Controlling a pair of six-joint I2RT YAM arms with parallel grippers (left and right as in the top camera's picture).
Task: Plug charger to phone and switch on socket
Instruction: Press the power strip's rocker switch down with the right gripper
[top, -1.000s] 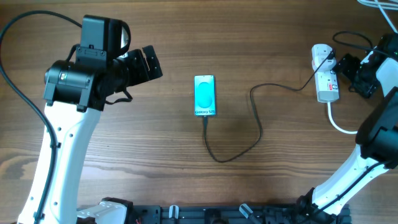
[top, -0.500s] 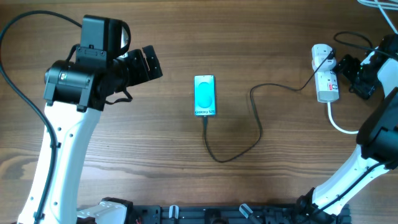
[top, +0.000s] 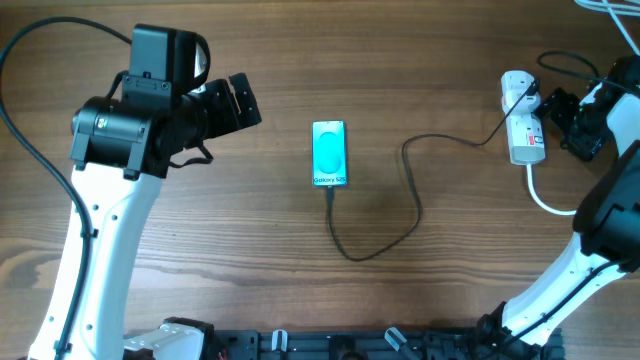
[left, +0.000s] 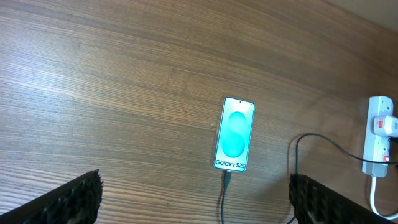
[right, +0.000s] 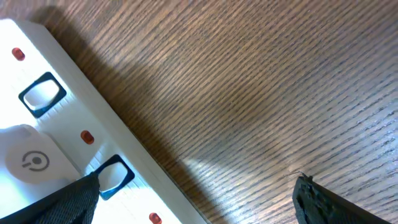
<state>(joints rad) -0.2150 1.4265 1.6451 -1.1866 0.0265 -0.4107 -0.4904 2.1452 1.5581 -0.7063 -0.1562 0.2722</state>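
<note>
Nothing has moved since earlier. Wood-grain bench (top: 250, 280) (brown); phone (top: 330, 153) at centre, charger (top: 415, 200) meeting its end. Left gripper (top: 240, 101) and right gripper (top: 560, 118): jaws wide, empty.

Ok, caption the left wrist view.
Teal-screened smartphone on wooden table, thin black cable at its bottom edge, white power strip right.

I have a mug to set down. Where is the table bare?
Bare table between the left hand and the phone, and below the charger loop. Crowded around the socket, beside the right hand.
</note>
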